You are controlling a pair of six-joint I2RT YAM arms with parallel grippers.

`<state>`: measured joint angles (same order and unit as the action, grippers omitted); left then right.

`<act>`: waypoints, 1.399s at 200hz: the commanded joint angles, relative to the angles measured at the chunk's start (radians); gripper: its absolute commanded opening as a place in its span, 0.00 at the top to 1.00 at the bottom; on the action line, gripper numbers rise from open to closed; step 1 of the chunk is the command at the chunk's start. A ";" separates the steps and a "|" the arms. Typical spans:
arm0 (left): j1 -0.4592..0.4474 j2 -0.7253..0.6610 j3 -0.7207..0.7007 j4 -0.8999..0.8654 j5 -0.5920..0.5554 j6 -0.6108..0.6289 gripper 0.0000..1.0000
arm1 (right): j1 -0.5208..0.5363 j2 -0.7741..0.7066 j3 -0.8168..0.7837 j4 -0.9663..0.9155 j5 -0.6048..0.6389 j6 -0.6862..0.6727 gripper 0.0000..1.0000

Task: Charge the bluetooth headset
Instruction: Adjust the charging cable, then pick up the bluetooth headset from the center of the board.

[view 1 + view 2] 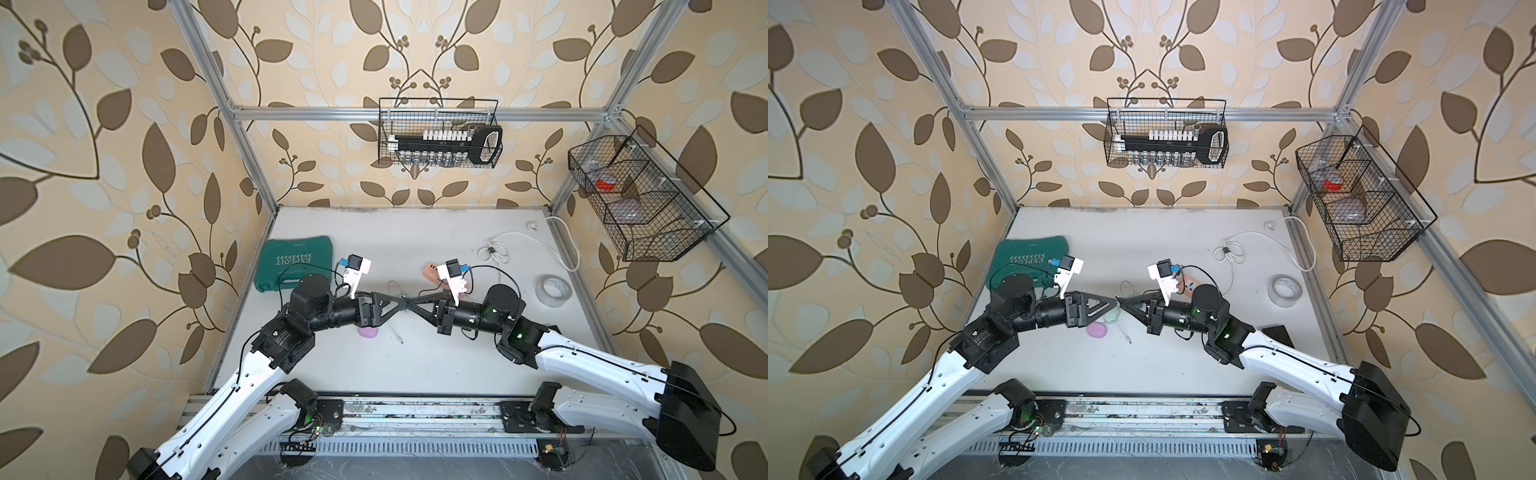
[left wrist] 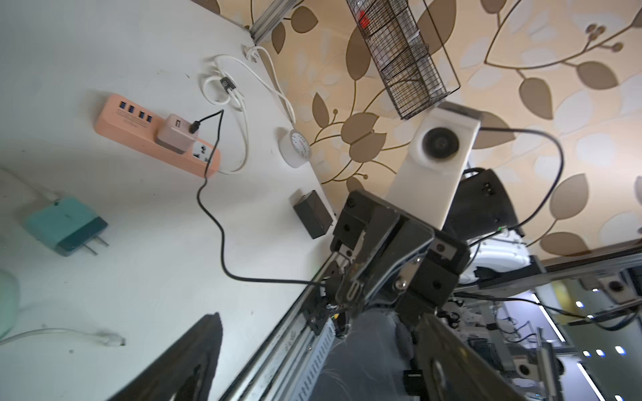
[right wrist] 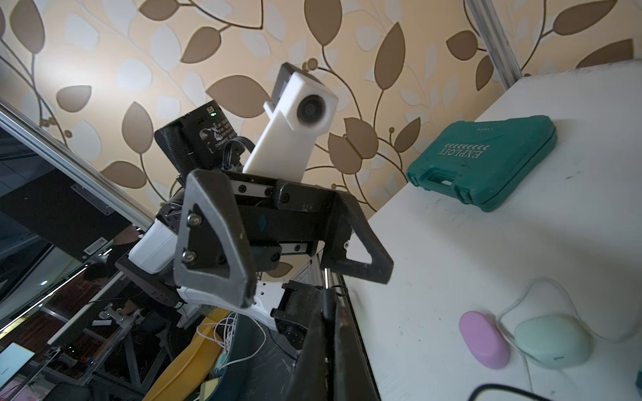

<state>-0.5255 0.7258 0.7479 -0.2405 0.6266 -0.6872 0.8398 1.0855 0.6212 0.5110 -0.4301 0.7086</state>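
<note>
Overhead, two grippers meet tip to tip above the table (image 3: 486,243). The left gripper (image 3: 318,287) stands wide open and empty. The right gripper (image 2: 347,293) is clamped on one black cable (image 2: 212,205) leading from one pink power strip (image 2: 114,128). Two oval headset cases, a pink case (image 3: 484,343) and a mint case (image 3: 552,342), lie just beside each other on the table.

The table (image 1: 415,365) is showing a matt white, scuffed top. The green tool case (image 1: 293,264) is looking like grained plastic, the peach power strip (image 2: 139,130) like smooth plastic. The black cable (image 2: 212,194) is looking matt and rubbery.
</note>
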 commanded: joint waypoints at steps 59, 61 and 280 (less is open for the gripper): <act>-0.011 -0.026 0.066 -0.365 -0.268 0.049 0.01 | -0.130 -0.159 0.020 -0.398 0.018 -0.167 0.96; -0.011 -0.023 0.067 -0.374 -0.274 0.049 0.01 | -0.130 -0.162 0.020 -0.407 0.018 -0.170 0.96; 0.073 0.708 0.285 -0.398 -0.458 -0.279 0.06 | -0.185 -0.242 -0.063 -0.430 -0.010 -0.151 0.95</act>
<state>-0.4625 1.4105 0.9802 -0.6659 0.1886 -0.8814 0.6579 0.8593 0.5766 0.0505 -0.4263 0.5438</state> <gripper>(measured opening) 0.935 0.055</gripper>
